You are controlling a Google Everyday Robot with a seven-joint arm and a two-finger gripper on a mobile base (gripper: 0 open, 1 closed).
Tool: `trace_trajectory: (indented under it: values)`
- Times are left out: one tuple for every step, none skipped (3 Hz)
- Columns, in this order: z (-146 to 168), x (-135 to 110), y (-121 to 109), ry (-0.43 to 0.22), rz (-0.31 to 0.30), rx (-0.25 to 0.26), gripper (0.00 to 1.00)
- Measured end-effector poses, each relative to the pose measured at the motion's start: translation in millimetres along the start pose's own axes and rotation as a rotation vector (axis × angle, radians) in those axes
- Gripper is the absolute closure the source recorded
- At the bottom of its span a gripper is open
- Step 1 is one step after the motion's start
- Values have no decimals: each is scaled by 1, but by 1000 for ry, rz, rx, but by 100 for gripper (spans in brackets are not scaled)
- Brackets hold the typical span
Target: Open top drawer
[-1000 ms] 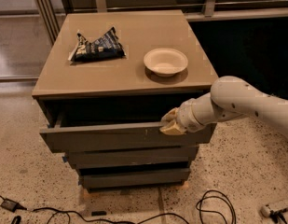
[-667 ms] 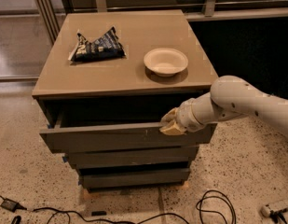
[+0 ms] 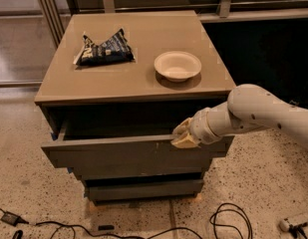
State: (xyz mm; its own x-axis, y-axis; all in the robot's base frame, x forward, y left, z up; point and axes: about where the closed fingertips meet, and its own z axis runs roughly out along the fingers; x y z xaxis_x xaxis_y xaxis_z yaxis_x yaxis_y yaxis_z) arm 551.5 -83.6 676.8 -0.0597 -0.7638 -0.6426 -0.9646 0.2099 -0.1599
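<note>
The top drawer (image 3: 118,156) is the widest dark grey-brown front of the cabinet. It stands pulled out a little, with a dark gap under the cabinet top. Small whitish scratches show right of its centre. My gripper (image 3: 183,136) sits at the drawer's upper edge, right of centre, with its pale fingertips hooked over the rim. My white arm reaches in from the right. The inside of the drawer is dark and hidden.
A dark snack bag (image 3: 104,49) and a white bowl (image 3: 177,65) lie on the cabinet top (image 3: 138,83). Two narrower drawer fronts (image 3: 143,188) sit below. Cables (image 3: 228,223) lie on the speckled floor in front. A dark panel stands at the right.
</note>
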Motion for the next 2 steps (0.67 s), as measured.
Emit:
trace_trajectory:
  values:
    - [0, 0, 0, 0, 0, 0, 63]
    - [0, 0, 0, 0, 0, 0, 40]
